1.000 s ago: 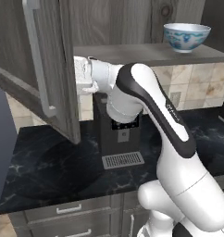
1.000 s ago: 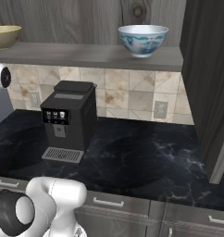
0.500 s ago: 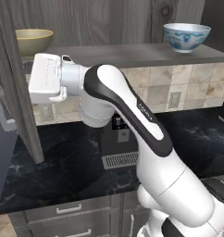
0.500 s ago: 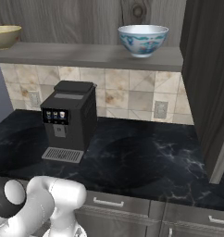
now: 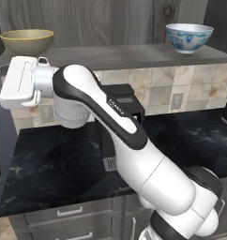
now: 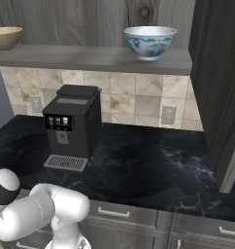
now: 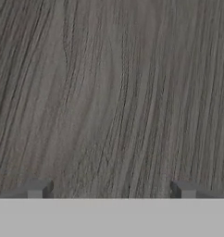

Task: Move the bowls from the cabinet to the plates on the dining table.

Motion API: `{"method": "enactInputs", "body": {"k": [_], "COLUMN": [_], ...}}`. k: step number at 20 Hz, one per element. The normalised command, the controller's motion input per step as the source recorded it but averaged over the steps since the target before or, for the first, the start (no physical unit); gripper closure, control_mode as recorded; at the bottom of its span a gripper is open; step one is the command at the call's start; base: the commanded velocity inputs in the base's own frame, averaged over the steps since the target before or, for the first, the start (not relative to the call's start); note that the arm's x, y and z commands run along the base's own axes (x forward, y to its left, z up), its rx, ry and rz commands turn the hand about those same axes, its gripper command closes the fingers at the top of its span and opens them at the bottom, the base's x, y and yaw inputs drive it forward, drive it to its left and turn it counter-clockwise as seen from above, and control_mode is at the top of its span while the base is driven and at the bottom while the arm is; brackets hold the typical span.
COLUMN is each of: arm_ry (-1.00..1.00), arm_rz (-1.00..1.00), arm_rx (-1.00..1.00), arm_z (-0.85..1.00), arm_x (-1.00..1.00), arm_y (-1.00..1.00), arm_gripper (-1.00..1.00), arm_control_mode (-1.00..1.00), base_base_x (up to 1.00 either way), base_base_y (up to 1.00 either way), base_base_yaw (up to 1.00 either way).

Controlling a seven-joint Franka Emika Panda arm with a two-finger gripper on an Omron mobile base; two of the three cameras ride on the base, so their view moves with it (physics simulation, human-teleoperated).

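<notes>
Pincer (image 7: 111,190) tips are seen spread wide apart in the hand view, with nothing held between them and only grey wood grain of the cabinet (image 7: 114,92) close in front. In the left base view the white hand is held out to the far left, below the shelf (image 5: 134,55) and just under the tan bowl (image 5: 26,41). That bowl is set at the left end of the shelf, and the white and blue bowl (image 5: 188,37) is set well apart at the right end; both sit upright and untouched. No plates or dining table are shown here, so the whole carrying job is judged to remain.

Several risks are judged from this pose. With the hand so near the wood, a push forward could drive the fingertips into the panel. If the hand is raised straight up, the shelf edge could be struck from below, and the tan bowl could be jolted or tipped off onto the tabletop (image 6: 153,170). A bowl rim is thin and curved, so a shallow or off-centre pinch could let it slip. The coffee machine (image 6: 73,127) below the shelf could be clipped by the elbow during a wide swing.
</notes>
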Motion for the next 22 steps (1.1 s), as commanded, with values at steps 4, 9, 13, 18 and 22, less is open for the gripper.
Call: {"method": "enactInputs", "body": {"k": [4, 9, 13, 18, 22], "arm_ry": [0.04, -0.03, -0.06, 0.00, 0.02], "arm_rz": [-0.06, 0.01, -0.01, -0.05, -0.08], "arm_rx": [-0.07, -0.01, -0.01, 0.01, 0.04], "arm_z": [-0.03, 0.00, 0.00, 0.03, 0.10], "arm_x": [0.19, -0.10, -0.14, -0.16, -0.14], "arm_y": [0.30, 0.15, 0.05, -0.13, -0.26], "arm_gripper": [-1.00, -1.00, -1.00, -1.00, -1.00], "arm_control_mode": [-1.00, -1.00, -1.00, -1.00, -1.00], "base_base_x": [0.00, 0.00, 0.00, 0.00, 0.00], "base_base_y": [0.00, 0.00, 0.00, 0.00, 0.00], "base_base_yaw": [0.00, 0.00, 0.00, 0.00, 0.00]}}
